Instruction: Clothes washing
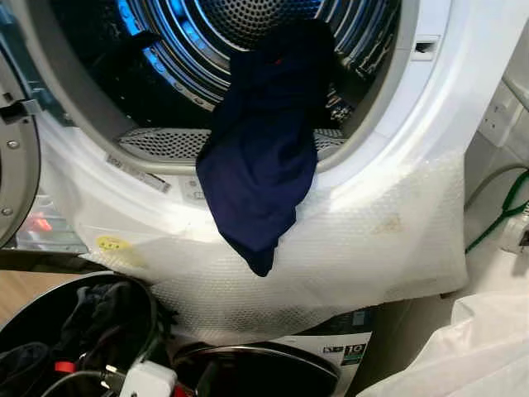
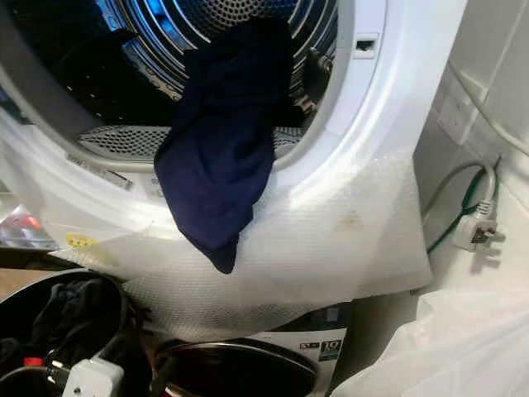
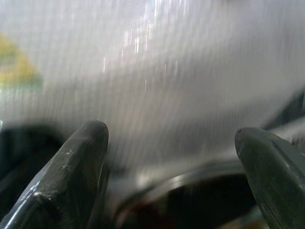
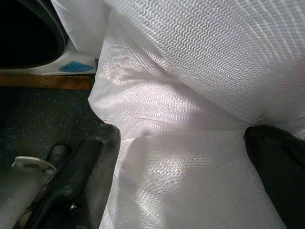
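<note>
A navy garment point(image 1: 260, 157) hangs half out of the upper machine's open drum point(image 1: 190, 50), draped over the white door rim and down onto the bubble wrap point(image 1: 372, 248) taped below it. In the left wrist view my left gripper point(image 3: 171, 133) is open and holds nothing. It sits low, close to the bubble wrap and the lower machine's round door point(image 1: 256, 368). In the right wrist view my right gripper point(image 4: 181, 133) is also open, with its fingers spread just over a white woven bag point(image 4: 190, 86). Neither gripper touches the garment.
A black basket point(image 1: 145, 306) with dark clothes stands at the lower left. The upper machine's door point(image 1: 12, 149) stands open at the left. The white bag point(image 1: 471, 347) sits at the lower right. A plug point(image 2: 477, 231) on a green and grey cable hangs by the right wall.
</note>
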Motion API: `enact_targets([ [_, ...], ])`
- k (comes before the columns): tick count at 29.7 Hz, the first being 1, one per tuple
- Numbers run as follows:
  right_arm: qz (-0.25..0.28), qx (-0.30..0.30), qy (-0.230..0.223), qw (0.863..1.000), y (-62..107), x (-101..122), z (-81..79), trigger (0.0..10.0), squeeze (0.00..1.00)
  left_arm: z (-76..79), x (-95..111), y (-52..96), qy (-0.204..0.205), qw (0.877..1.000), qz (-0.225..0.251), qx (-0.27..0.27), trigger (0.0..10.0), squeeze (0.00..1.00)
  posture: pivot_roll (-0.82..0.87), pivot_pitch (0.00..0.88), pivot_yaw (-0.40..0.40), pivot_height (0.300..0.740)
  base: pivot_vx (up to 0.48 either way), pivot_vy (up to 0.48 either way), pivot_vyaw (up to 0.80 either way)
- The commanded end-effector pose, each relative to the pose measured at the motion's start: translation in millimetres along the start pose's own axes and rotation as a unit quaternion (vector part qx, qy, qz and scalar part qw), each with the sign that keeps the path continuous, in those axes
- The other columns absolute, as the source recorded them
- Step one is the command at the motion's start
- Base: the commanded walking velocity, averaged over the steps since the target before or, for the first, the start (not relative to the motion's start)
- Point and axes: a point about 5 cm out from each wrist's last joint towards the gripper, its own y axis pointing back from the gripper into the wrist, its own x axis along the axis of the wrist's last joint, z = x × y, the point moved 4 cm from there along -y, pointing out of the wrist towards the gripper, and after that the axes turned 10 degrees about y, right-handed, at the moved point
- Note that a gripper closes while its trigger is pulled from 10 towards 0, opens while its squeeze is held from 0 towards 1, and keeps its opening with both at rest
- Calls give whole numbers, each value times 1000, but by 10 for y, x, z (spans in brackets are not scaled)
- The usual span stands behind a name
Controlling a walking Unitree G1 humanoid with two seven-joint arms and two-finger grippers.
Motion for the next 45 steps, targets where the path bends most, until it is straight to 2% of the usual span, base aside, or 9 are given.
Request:
enact_targets([
  [1, -6, -7, 2, 1000, 0, -27, 26, 10000, 0, 15, 50, -57, 5, 1000, 17, -10, 10000, 0, 66, 0, 31, 740, 0, 0, 0],
  [2, -6, -8, 1, 1000, -1, -28, 32, 10000, 0, 17, 86, -126, 9, 999, 29, -15, 10000, 871, 64, 0, 27, 740, 0, 0, 0],
  [3, -6, -9, 1, 1000, -2, -26, 39, 10000, 0, 4, 126, -206, 16, 999, 45, -13, 10000, 1000, 63, 0, 25, 740, 0, 0, 0],
  [20, -6, -30, -9, 999, -20, -1, 147, 10000, 0, 256, 303, -706, 39, 986, 69, -144, 10000, 1000, 34, 0, 14, 740, 0, 0, 0],
  [22, -7, -31, -11, 999, -18, -9, 148, 10000, 0, 335, 333, -723, 25, 983, 69, -170, 10000, 125, 31, 0, 15, 740, 0, 0, 0],
  [31, -8, -31, -12, 999, -20, -11, 155, 10000, 0, 277, 431, -829, -2, 985, 88, -145, 10000, 0, 24, 0, 18, 740, 0, 0, 0],
  [34, -9, -32, -13, 999, -18, -20, 158, 10000, 0, 267, 464, -854, 0, 986, 97, -137, 7137, 0, 22, 0, 11, 740, 0, 0, 0],
  [36, -9, -30, -9, 999, -18, -22, 152, 10000, 0, 270, 505, -888, 3, 985, 104, -135, 0, 0, 17, 0, 11, 740, 0, 0, 0],
  [45, -10, -32, -10, 999, -21, -18, 167, 10000, 0, 309, 589, -947, 18, 982, 120, -144, 0, 0, 10, 0, 14, 740, 0, 0, 0],
])
